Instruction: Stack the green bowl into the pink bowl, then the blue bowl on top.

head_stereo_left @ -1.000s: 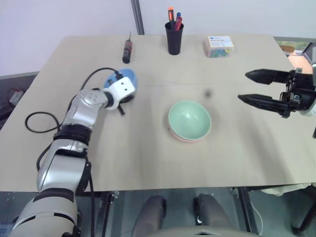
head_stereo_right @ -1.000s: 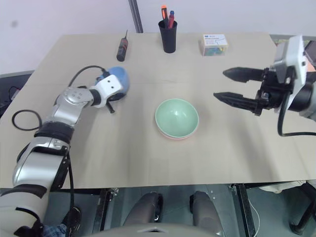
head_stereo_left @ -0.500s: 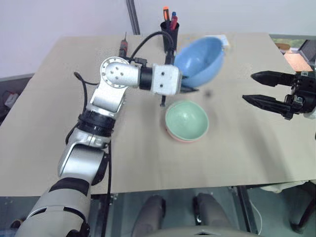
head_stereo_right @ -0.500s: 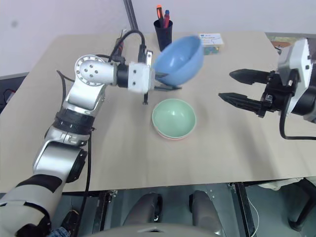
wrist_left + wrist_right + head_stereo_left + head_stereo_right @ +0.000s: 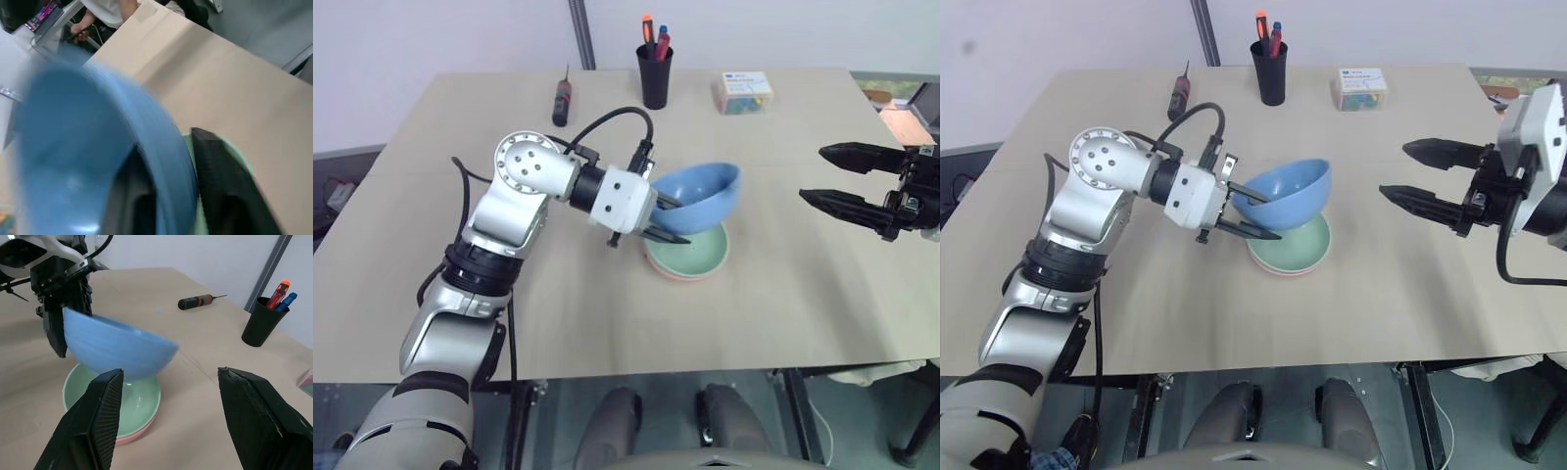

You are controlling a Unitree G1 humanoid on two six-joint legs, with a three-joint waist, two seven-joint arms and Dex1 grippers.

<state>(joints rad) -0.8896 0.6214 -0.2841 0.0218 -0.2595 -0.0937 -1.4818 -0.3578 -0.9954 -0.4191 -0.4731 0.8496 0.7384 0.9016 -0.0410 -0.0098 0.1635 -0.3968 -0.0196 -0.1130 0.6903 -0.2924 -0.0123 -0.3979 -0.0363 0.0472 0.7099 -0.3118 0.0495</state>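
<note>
right eye view: blue bowl [image 5: 1285, 193] tilted above green bowl [image 5: 1295, 250], rims apart.

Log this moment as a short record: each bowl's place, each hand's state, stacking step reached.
green bowl: nested in the pink bowl, mid-table
blue bowl: tilted above the green bowl, rim between the left hand's fingers
right hand: open, empty, off to the side
step: green in pink done; blue not yet seated

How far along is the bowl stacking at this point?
Done: the green bowl sits nested in the pink bowl. In hand: the left gripper straddles the rim of the blue bowl, tilted just above the stack. Left: seating it and letting go. The right gripper hangs open, apart.
</note>
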